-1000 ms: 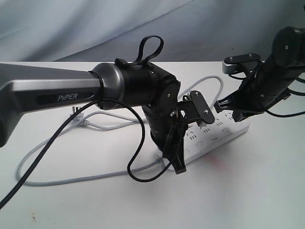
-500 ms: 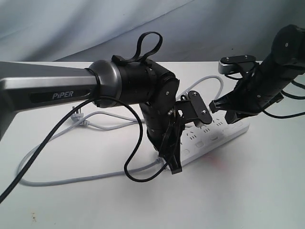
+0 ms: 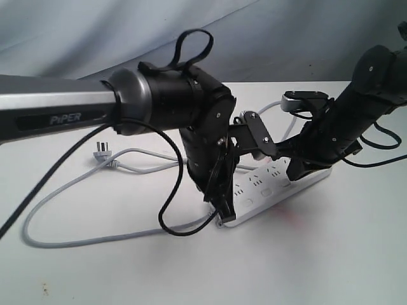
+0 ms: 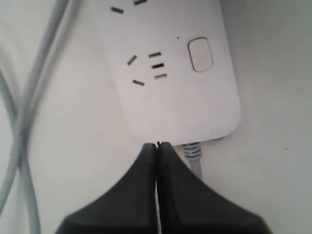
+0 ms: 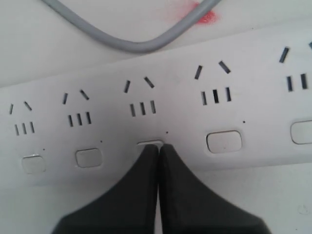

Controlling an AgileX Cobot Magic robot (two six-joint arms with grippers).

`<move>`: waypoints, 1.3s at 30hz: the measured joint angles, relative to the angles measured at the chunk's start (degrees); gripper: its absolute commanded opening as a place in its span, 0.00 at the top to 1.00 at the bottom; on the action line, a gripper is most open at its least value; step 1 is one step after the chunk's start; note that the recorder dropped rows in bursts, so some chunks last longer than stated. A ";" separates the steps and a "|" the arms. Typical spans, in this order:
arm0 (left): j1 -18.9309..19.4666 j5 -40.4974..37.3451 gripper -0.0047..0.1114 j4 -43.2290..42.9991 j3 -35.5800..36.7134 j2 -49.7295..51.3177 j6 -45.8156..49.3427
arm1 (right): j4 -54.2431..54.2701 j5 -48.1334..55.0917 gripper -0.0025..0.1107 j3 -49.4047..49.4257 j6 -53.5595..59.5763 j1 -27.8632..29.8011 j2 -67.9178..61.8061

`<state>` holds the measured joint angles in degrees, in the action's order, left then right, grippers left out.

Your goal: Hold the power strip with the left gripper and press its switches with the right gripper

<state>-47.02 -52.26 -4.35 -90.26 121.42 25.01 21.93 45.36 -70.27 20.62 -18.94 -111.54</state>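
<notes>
The power strip lies on the tabletop. The left gripper has its fingers pressed together, empty, at the strip's cable end — the right gripper, fingers likewise closed, touches the middle switch.

power strip on table, plug well to its left (cable looping between)

long white strip lies flat, grey cable at one end; five white switches line one edge.
</notes>
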 measured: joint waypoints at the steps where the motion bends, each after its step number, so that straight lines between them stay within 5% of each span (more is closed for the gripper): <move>1: 0.00 0.24 0.96 -0.29 0.00 -1.37 -0.63 | 0.12 0.12 0.98 0.00 0.23 0.00 0.00; 6: 0.00 2.19 0.96 -0.22 1.36 -10.09 -4.38 | 0.22 0.11 0.98 0.00 0.33 0.00 0.00; 10: 0.84 7.15 0.96 1.72 9.00 -17.66 -6.96 | 0.22 0.11 0.98 0.00 0.44 0.00 0.00; 18: 7.56 10.16 0.96 2.15 20.25 -24.28 -8.30 | -5.23 -1.38 0.98 0.00 -2.76 -4.32 -0.10; 25: 9.16 11.50 0.96 2.15 21.36 -27.18 -8.94 | -12.15 -2.38 0.98 0.00 -7.86 -4.37 -0.09; 39: 9.16 12.22 0.96 2.15 21.36 -27.56 -9.05 | -9.68 -2.50 0.98 0.00 -7.69 -4.37 -0.09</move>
<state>-37.86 -40.03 -2.20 -68.90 93.86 15.96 12.25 42.86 -70.27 12.93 -23.31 -111.63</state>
